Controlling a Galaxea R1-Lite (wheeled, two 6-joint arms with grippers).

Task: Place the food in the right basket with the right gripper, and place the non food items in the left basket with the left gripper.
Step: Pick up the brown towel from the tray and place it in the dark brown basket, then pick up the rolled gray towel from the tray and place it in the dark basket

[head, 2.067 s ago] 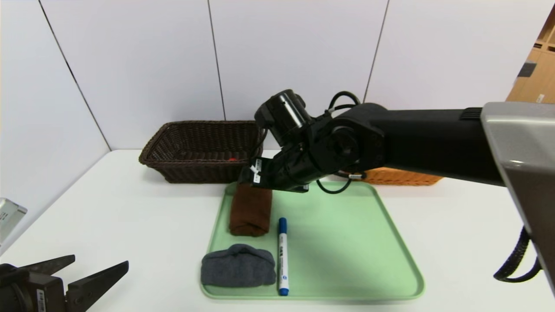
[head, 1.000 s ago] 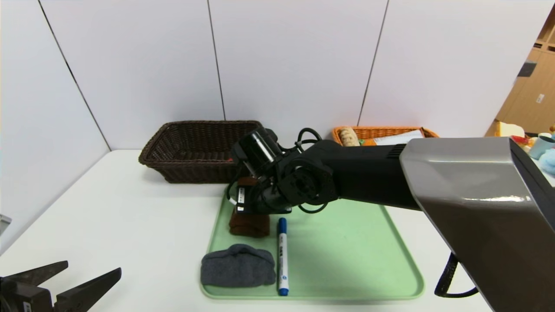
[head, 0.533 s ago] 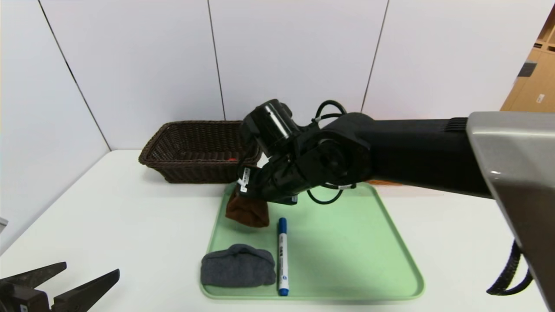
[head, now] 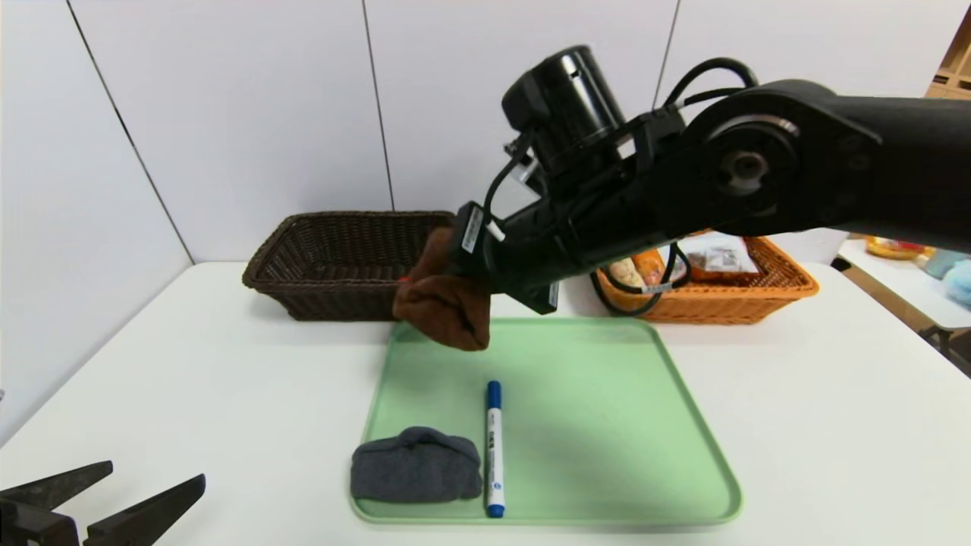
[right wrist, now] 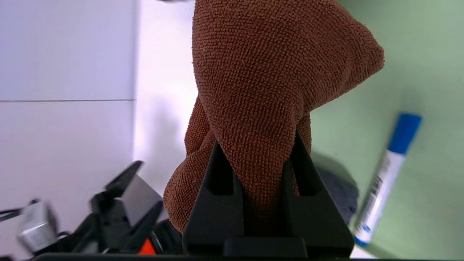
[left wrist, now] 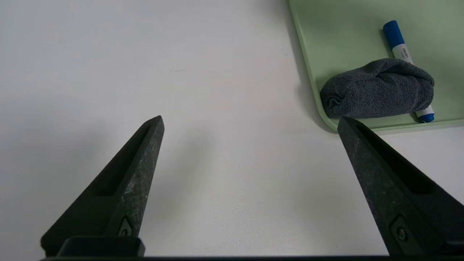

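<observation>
While lifted: right end effector (right wrist: pixel 253 159) clamped on brown towel (head: pixel 444 303)
left end effector (left wrist: pixel 250 123): wide open, empty, near-left tabletop (head: pixel 190 379)
step: towel carry
next: likely dark basket (head: pixel 341 262), far left

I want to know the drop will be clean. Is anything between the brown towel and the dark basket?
Nothing visible blocks it. The right end effector holds the brown towel raised over the green tray's far left corner, just in front of the dark brown basket, whose open top shows only a small red item inside.

marker (head: pixel 494 449) print too small to read
</observation>
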